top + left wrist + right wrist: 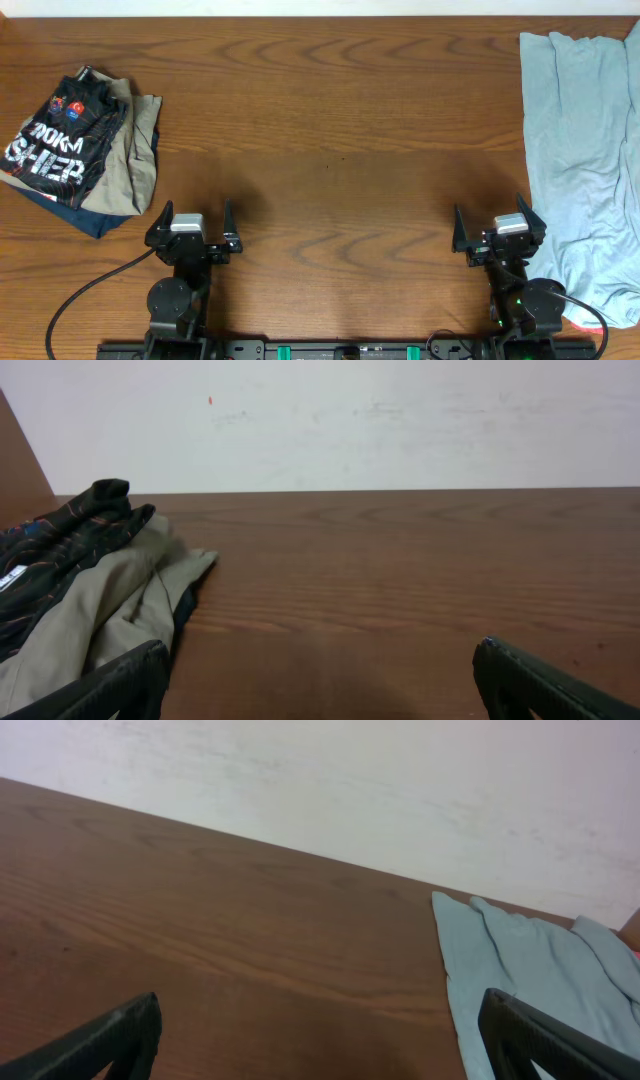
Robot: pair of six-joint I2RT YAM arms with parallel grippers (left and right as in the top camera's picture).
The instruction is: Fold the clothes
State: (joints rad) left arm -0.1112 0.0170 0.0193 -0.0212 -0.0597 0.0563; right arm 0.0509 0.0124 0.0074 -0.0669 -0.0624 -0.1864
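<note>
Left claw and right claw gape, empty.
Blue shirt lies just right of right claw; clothes pile lies left of left claw.

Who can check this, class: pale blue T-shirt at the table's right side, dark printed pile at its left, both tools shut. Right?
Not quite: the overhead view shows the left tool and right tool open, spread wide. The pale blue T-shirt does lie at the right, the dark printed pile at the left.
</note>
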